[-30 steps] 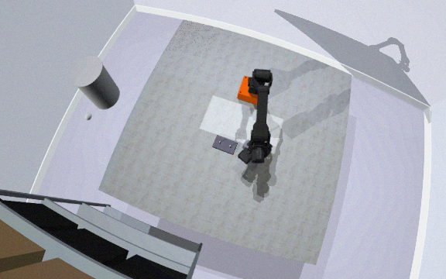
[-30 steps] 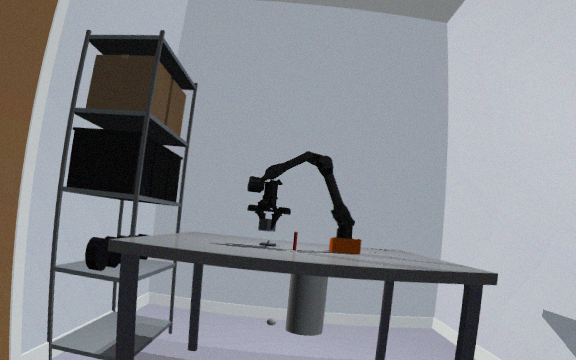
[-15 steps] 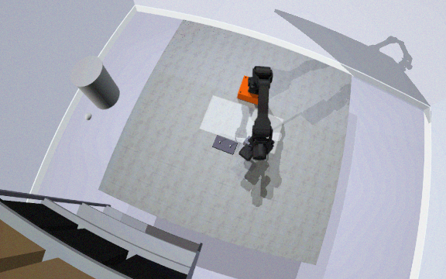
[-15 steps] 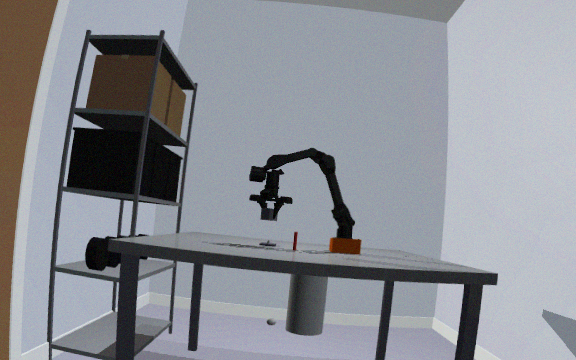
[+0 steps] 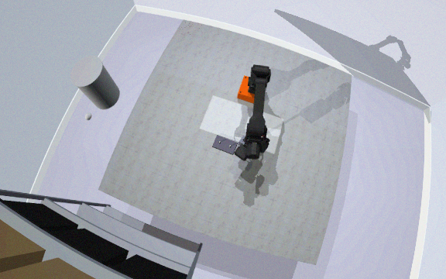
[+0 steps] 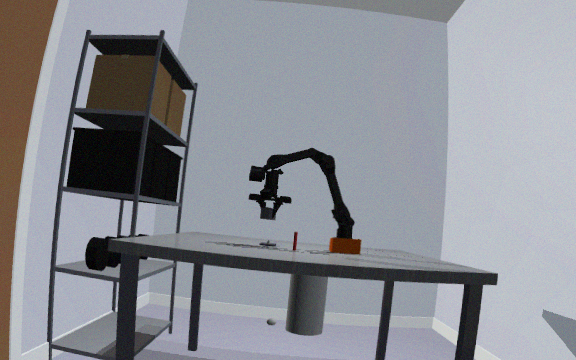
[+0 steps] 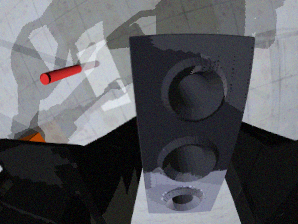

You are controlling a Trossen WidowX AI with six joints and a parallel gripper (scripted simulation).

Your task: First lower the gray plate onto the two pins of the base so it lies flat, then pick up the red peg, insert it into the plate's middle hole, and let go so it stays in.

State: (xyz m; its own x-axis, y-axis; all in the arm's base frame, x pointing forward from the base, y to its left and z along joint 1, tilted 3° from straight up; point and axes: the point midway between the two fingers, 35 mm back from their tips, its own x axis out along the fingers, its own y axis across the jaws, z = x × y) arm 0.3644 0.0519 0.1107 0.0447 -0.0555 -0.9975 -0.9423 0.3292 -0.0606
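Observation:
My gripper (image 6: 268, 205) (image 5: 248, 152) is shut on the gray plate (image 7: 193, 90) (image 6: 268, 213). It holds the plate by one end, hanging well above the table. The plate shows three round holes in a row in the wrist view. The dark base (image 5: 224, 144) (image 6: 268, 244) with its two pins lies flat on the table, below the gripper and a little to one side of it. The red peg (image 6: 295, 240) (image 7: 63, 74) stands upright on the table between the base and the arm's orange mount (image 5: 244, 93) (image 6: 345, 245). The arm hides the peg in the overhead view.
A white mat (image 5: 223, 116) lies on the table top. A metal shelf rack (image 6: 133, 150) with boxes stands left of the table. A gray cylinder (image 5: 95, 83) (image 6: 307, 305) and a small ball (image 5: 88, 116) (image 6: 270, 322) are on the floor.

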